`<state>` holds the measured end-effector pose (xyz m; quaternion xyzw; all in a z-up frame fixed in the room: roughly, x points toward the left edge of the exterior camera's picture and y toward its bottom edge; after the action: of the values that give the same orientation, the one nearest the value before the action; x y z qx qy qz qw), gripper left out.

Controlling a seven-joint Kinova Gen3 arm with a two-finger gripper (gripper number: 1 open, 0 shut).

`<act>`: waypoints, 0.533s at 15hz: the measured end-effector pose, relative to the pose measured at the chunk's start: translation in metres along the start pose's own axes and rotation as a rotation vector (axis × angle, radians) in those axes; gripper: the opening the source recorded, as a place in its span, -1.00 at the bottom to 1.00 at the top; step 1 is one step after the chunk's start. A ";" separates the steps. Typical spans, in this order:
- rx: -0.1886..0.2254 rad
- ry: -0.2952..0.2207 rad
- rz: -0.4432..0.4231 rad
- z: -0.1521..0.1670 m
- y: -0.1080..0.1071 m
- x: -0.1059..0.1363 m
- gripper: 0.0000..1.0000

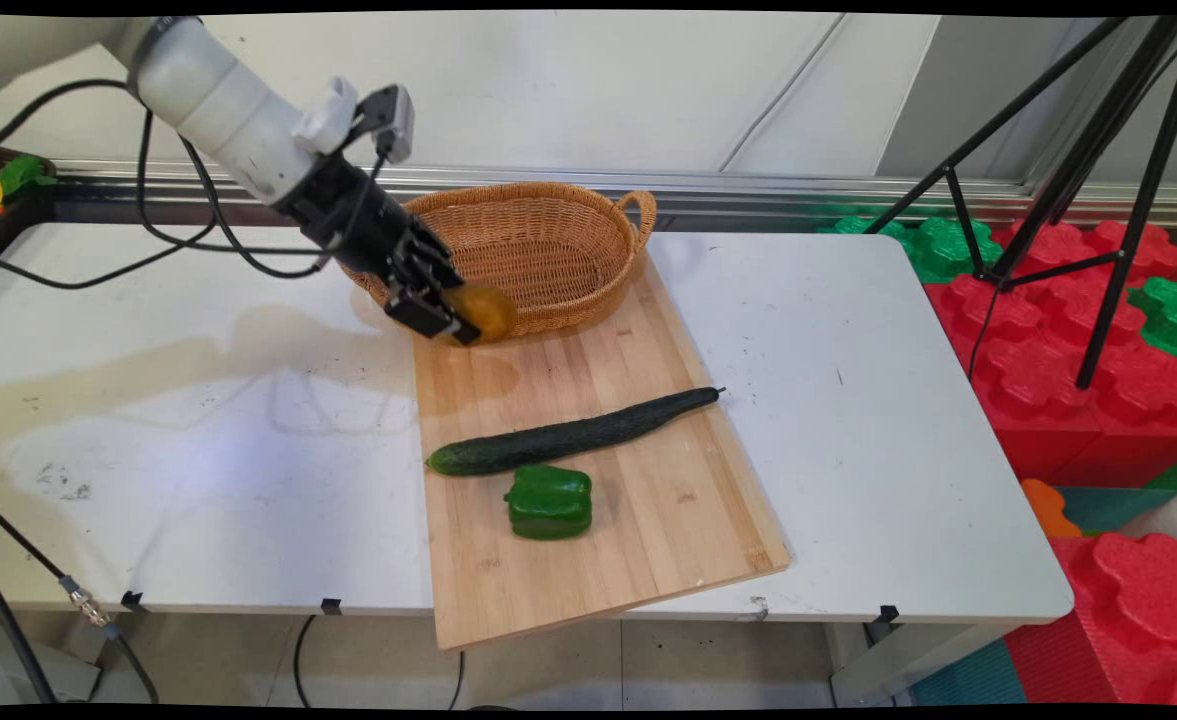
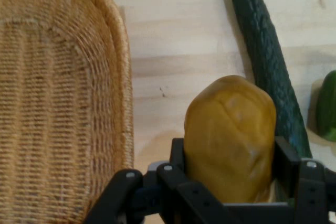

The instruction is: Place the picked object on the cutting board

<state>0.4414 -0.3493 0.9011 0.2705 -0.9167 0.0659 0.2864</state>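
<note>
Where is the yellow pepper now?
Main view: the yellow pepper is in the gripper, above the board's far end, just before the basket's near rim.

The gripper (image 1: 460, 325) covers the left side of the yellow pepper (image 1: 488, 308) in the main view, and in the hand view the fingers (image 2: 286, 163) hide its flanks. Its base drops out of sight behind the linkage. Left of the hand, the basket (image 2: 63, 103) runs off the frame. Beyond the hand, the cucumber (image 2: 265, 61) is cut at the top edge, and the green pepper (image 2: 328, 106) is clipped at the right.
</note>
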 end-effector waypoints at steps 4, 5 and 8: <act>0.003 -0.050 -0.031 0.028 0.005 -0.007 -1.00; 0.006 -0.061 -0.035 0.035 0.005 -0.008 -1.00; 0.014 -0.089 -0.054 0.054 0.007 -0.009 -1.00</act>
<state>0.4173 -0.3541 0.8511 0.2998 -0.9205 0.0522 0.2450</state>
